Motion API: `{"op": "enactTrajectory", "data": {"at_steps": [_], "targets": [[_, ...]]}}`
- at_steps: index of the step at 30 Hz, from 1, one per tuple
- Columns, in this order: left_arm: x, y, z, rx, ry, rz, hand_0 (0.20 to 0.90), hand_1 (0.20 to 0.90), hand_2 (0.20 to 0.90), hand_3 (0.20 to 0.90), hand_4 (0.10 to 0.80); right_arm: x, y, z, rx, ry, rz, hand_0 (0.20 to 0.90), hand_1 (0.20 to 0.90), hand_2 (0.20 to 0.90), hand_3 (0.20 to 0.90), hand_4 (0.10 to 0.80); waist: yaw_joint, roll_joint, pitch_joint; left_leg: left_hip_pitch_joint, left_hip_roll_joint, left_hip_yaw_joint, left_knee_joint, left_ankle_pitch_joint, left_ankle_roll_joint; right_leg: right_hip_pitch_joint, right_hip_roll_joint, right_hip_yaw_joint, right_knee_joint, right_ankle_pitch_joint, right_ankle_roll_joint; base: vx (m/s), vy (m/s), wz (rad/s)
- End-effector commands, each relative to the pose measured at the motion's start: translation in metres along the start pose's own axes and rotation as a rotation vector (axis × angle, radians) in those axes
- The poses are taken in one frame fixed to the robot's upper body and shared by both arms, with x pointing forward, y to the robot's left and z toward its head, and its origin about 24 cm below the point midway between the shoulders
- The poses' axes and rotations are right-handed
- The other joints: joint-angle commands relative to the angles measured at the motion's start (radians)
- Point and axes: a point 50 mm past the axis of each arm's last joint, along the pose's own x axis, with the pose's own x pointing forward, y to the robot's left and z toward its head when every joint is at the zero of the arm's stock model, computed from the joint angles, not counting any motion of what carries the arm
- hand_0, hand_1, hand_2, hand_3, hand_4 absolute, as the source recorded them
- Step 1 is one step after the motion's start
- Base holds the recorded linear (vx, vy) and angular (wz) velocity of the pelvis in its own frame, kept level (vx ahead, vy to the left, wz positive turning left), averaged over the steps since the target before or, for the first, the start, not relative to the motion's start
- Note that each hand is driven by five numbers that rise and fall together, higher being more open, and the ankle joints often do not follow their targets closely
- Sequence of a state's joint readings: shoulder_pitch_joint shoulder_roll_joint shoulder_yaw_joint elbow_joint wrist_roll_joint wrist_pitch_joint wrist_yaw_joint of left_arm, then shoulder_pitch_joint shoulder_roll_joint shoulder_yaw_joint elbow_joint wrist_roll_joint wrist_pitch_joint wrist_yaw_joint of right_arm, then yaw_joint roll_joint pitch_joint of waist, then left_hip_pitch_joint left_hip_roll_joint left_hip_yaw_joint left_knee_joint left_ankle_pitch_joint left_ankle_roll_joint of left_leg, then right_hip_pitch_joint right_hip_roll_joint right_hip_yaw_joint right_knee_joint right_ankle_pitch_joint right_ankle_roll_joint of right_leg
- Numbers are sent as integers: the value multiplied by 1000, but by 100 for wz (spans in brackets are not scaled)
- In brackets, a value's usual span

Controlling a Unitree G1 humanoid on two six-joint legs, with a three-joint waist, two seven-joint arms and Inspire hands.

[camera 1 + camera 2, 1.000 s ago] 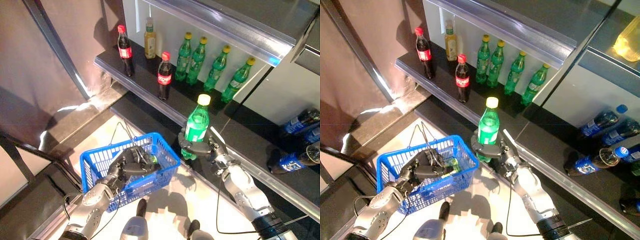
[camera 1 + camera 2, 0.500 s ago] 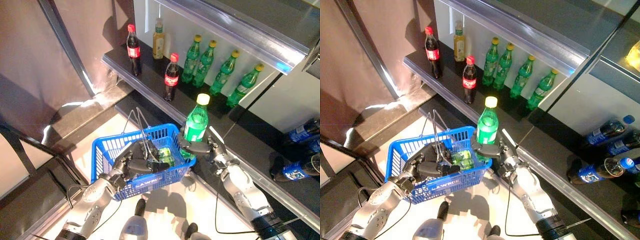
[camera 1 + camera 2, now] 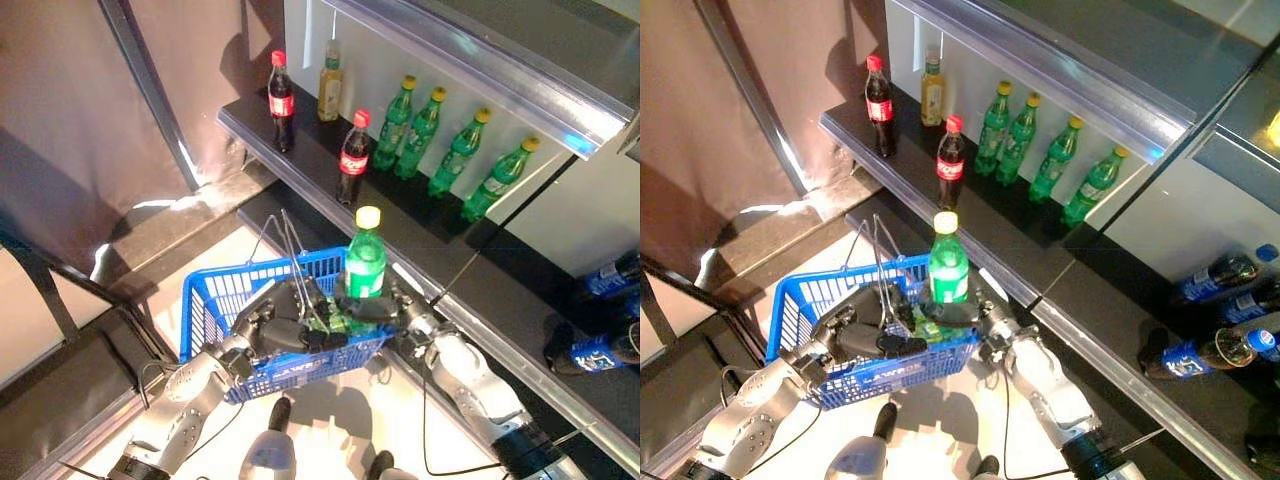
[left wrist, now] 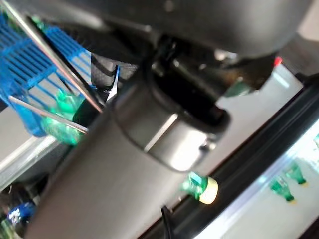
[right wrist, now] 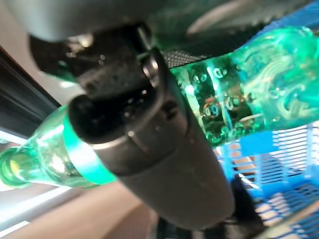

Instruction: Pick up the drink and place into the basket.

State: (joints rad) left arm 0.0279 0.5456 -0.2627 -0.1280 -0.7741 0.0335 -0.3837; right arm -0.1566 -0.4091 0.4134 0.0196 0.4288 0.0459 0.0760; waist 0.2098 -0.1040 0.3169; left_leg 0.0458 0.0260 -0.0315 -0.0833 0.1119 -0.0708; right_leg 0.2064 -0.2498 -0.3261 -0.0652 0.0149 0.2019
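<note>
Left robot hand [image 3: 272,332]: nearest, at the near long rim of the blue basket [image 3: 215,305], fingers curled round the wire handles and holding the basket off the pale floor [image 3: 225,262]. The basket's wire handles [image 3: 290,240] stand up above that hand.

Right robot hand [image 3: 388,310]: at the basket's right end, fingers and thumb wrapped round the lower body of the green bottle [image 3: 364,266]. Right wrist view confirms a closed grip on it [image 5: 234,112].

Green bottle: upright, yellow cap on top, its base down inside the right end of the basket, neck and cap well above the rim. Whether the base touches the basket floor cannot be told. Something green already lies in the basket beside it, partly hidden by both hands.

Beyond the basket: a dark shelf [image 3: 300,150] with a metal front edge. On it, two cola bottles [image 3: 354,158] with red caps, one near the front edge, one further left [image 3: 280,88]; an amber bottle [image 3: 329,82] at the back; four more green bottles [image 3: 455,160] in a row to the right.

Far right, low: blue-labelled bottles [image 3: 590,352] standing on a dark ledge.
</note>
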Motion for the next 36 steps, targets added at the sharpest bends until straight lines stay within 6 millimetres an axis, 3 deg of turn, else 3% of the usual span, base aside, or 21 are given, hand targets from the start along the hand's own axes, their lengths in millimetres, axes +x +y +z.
{"op": "enactTrajectory", "data": {"at_steps": [1, 7, 13, 22, 33, 36], "targets": [[28, -83, 115, 98, -634, -582, 300, 300, 300, 200, 100, 24, 16, 61, -61, -287, 93, 300, 300, 300, 200, 100, 11, -1, -197, 101, 7, 71, 30, -156, 38, -102, 15, -26, 67, 56, -25, 0, 0, 0], [31, -93, 114, 98, -626, -657, 300, 300, 300, 200, 100, 34, 16, 49, -100, -219, 82, 300, 300, 300, 200, 100, 23, -7, -199, 99, 8, 69, 29, -155, 36, -87, 18, -33, 59, 54, -27, 9, -13, 4], [30, -102, 118, 118, -640, -732, 300, 300, 300, 200, 100, 40, 12, 26, -237, -85, 64, 300, 300, 300, 200, 100, 29, -12, -204, 99, 13, 70, 31, -153, 33, -77, 19, -38, 53, 52, -31, 4, -4, 3], [33, -114, 123, 139, -658, -810, 300, 300, 300, 200, 100, 50, 2, 6, -440, 82, 51, 300, 300, 300, 200, 100, 35, -18, -211, 105, 15, 71, 25, -151, 29, -60, 25, -40, 37, 53, -36, 0, 0, 0], [34, -123, 125, 138, -656, -868, 300, 300, 300, 200, 100, 58, 3, 3, -644, 158, 93, 300, 300, 300, 200, 100, 43, -23, -213, 104, 16, 68, 22, -146, 27, -51, 27, -37, 23, 59, -36, 0, 0, 0], [35, -128, 122, 133, -640, -896, 300, 300, 300, 200, 100, 64, 8, 11, -754, 141, 125, 300, 300, 300, 200, 100, 48, -25, -214, 105, 16, 69, 19, -144, 27, -48, 26, -37, 16, 64, -34, 0, 0, 0]]}}
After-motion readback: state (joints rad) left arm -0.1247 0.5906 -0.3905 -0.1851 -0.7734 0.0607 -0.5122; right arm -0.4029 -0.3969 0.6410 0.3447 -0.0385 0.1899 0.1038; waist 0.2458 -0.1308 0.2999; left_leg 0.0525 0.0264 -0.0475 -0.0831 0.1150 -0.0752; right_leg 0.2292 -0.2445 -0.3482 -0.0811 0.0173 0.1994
